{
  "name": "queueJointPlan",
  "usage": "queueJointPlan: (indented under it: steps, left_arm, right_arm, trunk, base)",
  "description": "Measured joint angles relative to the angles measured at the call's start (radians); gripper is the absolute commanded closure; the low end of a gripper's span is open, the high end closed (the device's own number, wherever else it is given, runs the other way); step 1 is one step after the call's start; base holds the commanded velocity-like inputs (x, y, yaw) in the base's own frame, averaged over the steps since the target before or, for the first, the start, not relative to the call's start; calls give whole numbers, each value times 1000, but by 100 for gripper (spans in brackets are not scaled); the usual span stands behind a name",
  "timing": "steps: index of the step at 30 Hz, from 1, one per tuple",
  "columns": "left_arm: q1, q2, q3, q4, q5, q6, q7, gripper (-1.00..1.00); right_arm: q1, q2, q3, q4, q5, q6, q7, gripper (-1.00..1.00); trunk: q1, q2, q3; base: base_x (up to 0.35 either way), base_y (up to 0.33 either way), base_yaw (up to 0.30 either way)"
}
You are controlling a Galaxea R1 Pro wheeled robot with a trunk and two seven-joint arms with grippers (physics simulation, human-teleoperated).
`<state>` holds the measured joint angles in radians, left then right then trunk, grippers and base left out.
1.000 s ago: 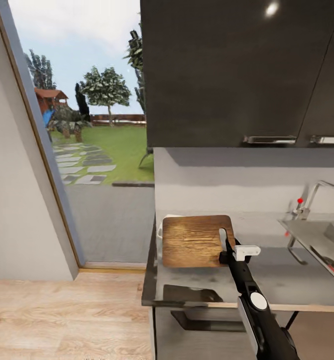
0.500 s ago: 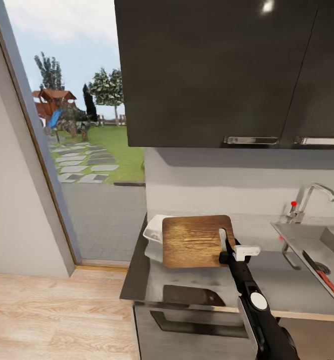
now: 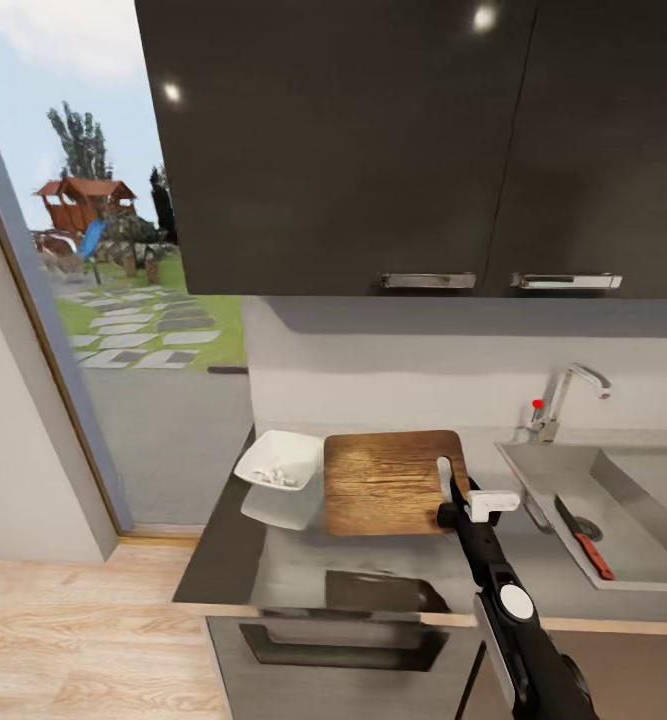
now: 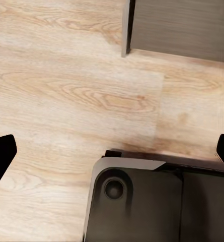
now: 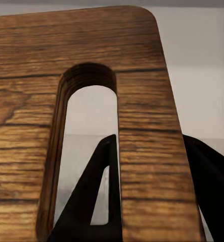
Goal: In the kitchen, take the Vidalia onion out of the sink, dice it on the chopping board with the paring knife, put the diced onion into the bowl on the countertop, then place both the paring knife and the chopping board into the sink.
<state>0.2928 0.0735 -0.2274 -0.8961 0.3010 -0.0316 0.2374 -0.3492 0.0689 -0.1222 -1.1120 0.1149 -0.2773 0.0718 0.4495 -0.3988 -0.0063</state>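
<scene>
My right gripper (image 3: 451, 500) is shut on the chopping board (image 3: 388, 482), holding it upright above the grey countertop (image 3: 228, 560). In the right wrist view its black fingers (image 5: 99, 194) clamp the wooden strip beside the handle slot of the chopping board (image 5: 66, 45). The white bowl (image 3: 278, 462) stands on the countertop just left of the board, with small white onion pieces in it. Inside the sink (image 3: 623, 545) at the right lies the paring knife (image 3: 585, 538), red handle toward me. The left gripper (image 4: 112, 151) hangs open over the wooden floor, fingertips far apart.
Dark wall cabinets (image 3: 373, 150) hang above the counter. A faucet (image 3: 565, 396) stands behind the sink. A glass door to the garden (image 3: 103, 300) is at the left. The robot's base (image 4: 142, 201) shows below the left gripper.
The whole view has shifted right along the counter. The board stays in the right gripper, now nearer the sink. The bowl and the sink with the knife have come fully into view.
</scene>
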Motion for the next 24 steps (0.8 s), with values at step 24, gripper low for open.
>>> queueJointPlan:
  steps: [24]
  left_arm:
    - [0,1,0,-2,0,0,0,-100]
  right_arm:
    - [0,-1,0,0,0,0,0,100]
  trunk:
    - [0,0,0]
  base:
    - [0,-307,-46]
